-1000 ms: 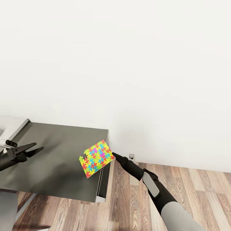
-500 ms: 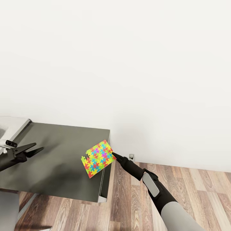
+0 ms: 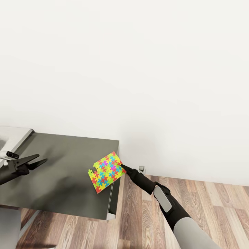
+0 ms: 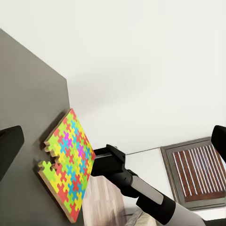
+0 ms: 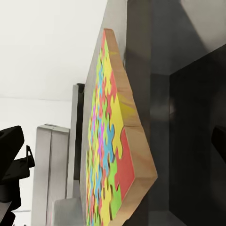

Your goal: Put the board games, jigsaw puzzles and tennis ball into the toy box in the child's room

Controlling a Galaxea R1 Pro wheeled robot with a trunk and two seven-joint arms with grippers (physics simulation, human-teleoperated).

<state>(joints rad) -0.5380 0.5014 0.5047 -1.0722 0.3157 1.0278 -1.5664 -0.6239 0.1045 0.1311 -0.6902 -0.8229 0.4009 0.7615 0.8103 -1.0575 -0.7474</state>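
One jigsaw puzzle [image 3: 106, 172], a thin square of bright interlocking pieces, lies at the right end of the table's dark-grey section [image 3: 62, 173], with a corner over the edge. My right gripper [image 3: 122, 167] is at that corner, level with the table top. In the right wrist view the jigsaw puzzle [image 5: 115, 141] is edge-on, and a fingertip [image 5: 219, 137] stands far out to the side, so the jaws are open around it. My left gripper [image 3: 38, 159] hovers open over the table's left part, and its fingertip [image 4: 9, 146] shows at the frame's edge. The left wrist view also shows the jigsaw puzzle [image 4: 68, 162].
A white wall [image 3: 138, 69] rises behind the table. Wooden floor [image 3: 138, 214] lies to the right of the table and in front of it. A paler raised part of the table [image 3: 14, 133] starts at the far left.
The whole view has shifted slightly, so the table and puzzle sit a few pixels further right and closer to my right gripper. Both arms keep their places in the picture.
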